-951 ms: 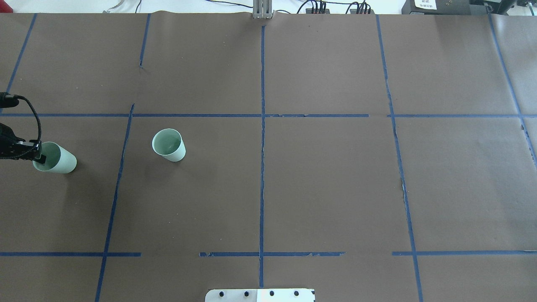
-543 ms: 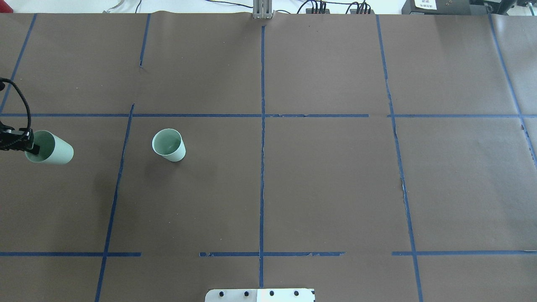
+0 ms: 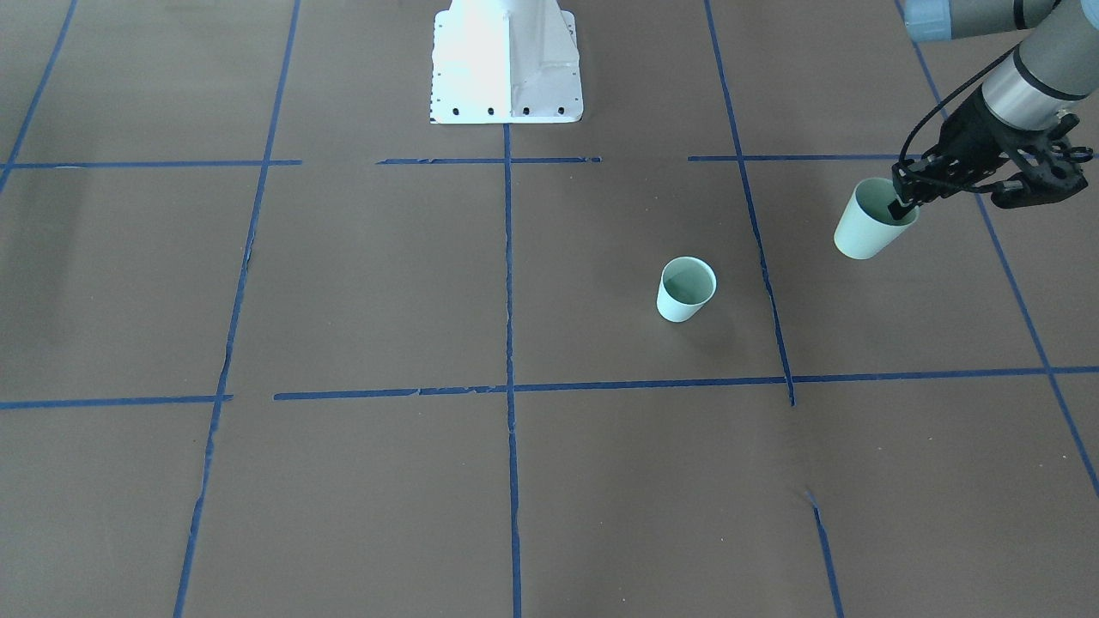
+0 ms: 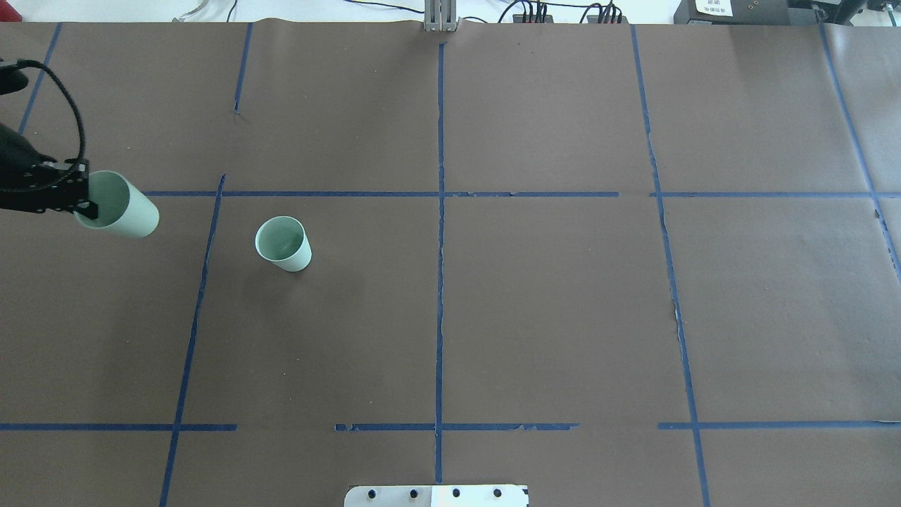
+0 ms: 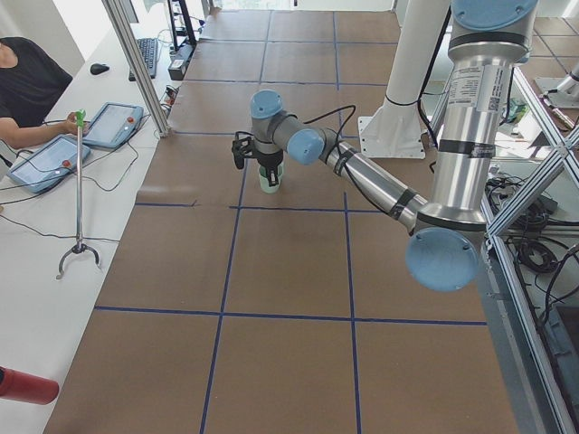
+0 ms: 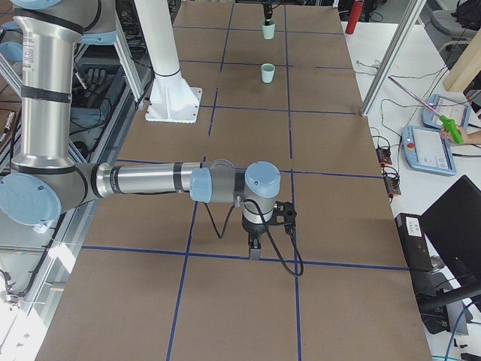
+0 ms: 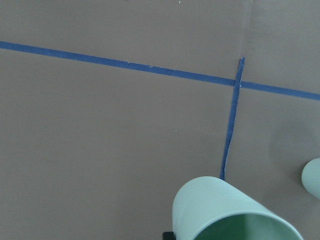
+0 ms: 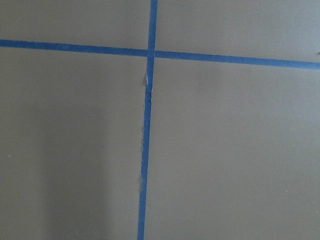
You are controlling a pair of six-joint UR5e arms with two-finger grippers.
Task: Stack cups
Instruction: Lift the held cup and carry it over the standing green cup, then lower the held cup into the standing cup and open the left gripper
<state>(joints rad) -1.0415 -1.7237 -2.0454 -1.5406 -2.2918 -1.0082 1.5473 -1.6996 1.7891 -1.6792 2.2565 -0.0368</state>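
Two arms share a brown-papered counter [image 4: 563, 317], and only one is at work on the stacking job. The left arm [image 3: 1026, 81] reaches out over the counter's far left side. The right arm [image 6: 143, 180] hangs low at the opposite end, well apart from both cups, where it cannot get in the way.

The held cup [image 4: 123, 209] hangs upright from the left arm, mouth towards the wrist and base pointing down, and appears to be clear of the counter. The standing cup [image 4: 283, 243] sits upright and mouth-up a little way off, across a line of blue tape [image 4: 204, 282], open to receive the other.

The left claw [image 4: 83, 201] is clamped narrowly on the held cup's rim, one finger [image 3: 897, 206] inside the mouth and the other outside the wall. That grip leaves the tapered base free to drop into the waiting cup. By the look of it, the held cup is already level enough to nest. The right claw [image 6: 254, 252] points down at bare paper; it shows only from the side, so how far its jaws are parted cannot be told.
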